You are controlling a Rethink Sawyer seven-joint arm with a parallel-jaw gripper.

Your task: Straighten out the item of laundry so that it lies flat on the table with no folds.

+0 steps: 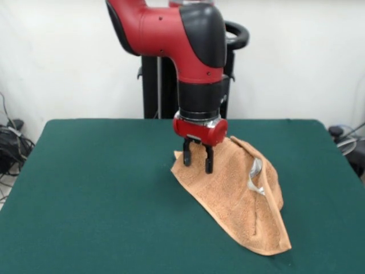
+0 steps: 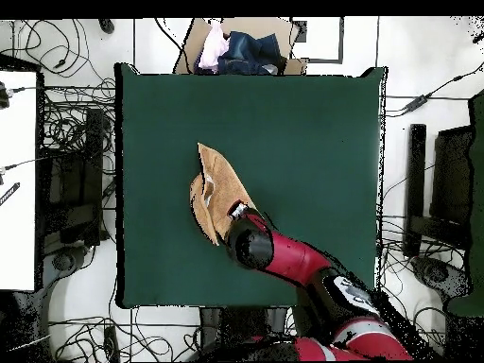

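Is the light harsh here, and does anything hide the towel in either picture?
Front view: soft, even light, only a faint shadow beside the towel on the table, with no glare; the tool covers a bit of its upper edge. Overhead view: the arm hides the towel's end nearest the robot.

Robotics lab: Sawyer arm (image 1: 188,40) on a pedestal at a green desk (image 2: 302,123), cable tangles (image 2: 66,113) across the white floor, plain white wall behind.
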